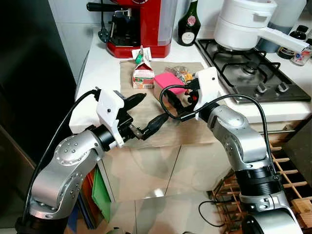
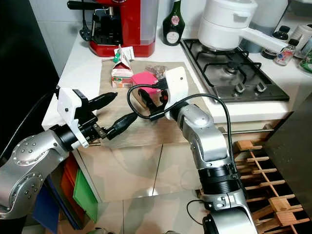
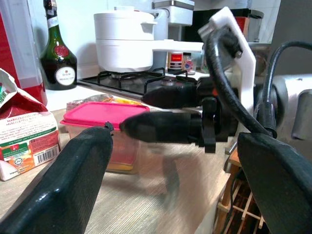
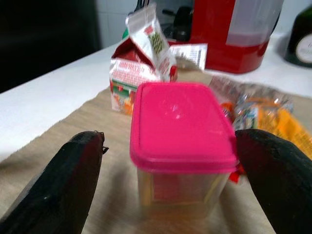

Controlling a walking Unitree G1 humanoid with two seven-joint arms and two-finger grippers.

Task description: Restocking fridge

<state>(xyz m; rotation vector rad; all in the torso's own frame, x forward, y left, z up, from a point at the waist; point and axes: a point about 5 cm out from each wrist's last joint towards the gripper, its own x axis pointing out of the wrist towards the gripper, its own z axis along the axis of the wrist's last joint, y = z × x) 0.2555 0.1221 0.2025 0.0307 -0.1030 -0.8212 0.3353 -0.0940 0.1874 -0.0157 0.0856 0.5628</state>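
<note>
Two spread fingers of your right gripper (image 4: 168, 175) frame the pink-lidded container (image 4: 180, 146) dead ahead on the counter mat (image 1: 146, 119), its long axis running away from you. Your left gripper (image 1: 141, 114), also open and empty, waits farther off.

A white counter (image 1: 100, 63) carries a tan mat (image 1: 168, 130) that reaches its front edge, and on the mat stand an opened juice carton (image 1: 143, 71), a clear box with a pink lid (image 1: 168, 85) just beside it, and a crinkled snack bag (image 1: 178, 72) behind the box. Along the back edge stand a red coffee machine (image 1: 141, 24) and a dark green bottle (image 1: 189, 23). Toward the right end a gas hob (image 1: 251, 68) is set into the counter, with a white pot (image 1: 243, 23) on a rear burner.
</note>
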